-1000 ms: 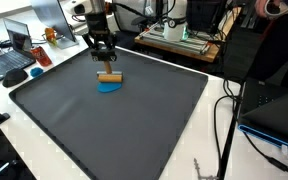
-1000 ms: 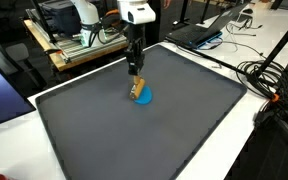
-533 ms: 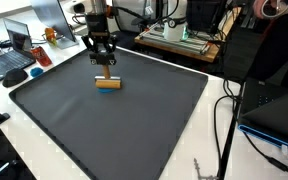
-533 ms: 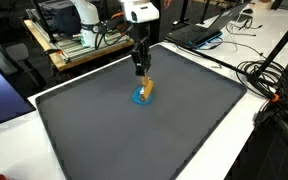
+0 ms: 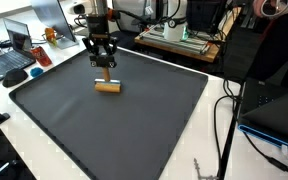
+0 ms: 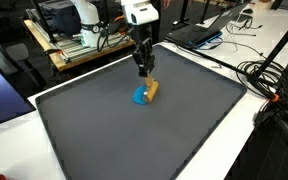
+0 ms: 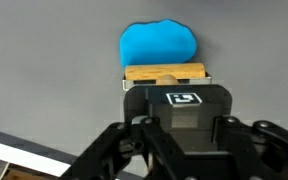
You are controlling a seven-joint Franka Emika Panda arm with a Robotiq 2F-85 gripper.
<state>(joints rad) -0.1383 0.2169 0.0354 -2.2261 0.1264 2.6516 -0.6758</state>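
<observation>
**Arm at work on a grey mat.** The gripper is seen lowered over a dark grey mat, its fingers clenched on the top of a small wooden roller. The roller is carried low, with its long side level. Whether its underside is pressed to the mat cannot be told.

The roller is placed in the part of the mat nearest the robot's base. It is closer to the far corner than to the near edge, and well in from every edge.

A flat blue patch is shown lying on the mat, directly against one long side of the roller. In the wrist view it is seen just beyond the roller, on the side away from the camera. In an exterior view it is hidden behind the roller.

The mat is laid on a white table. A laptop is set off one corner of the mat, and black cables are trailed beyond another edge.
</observation>
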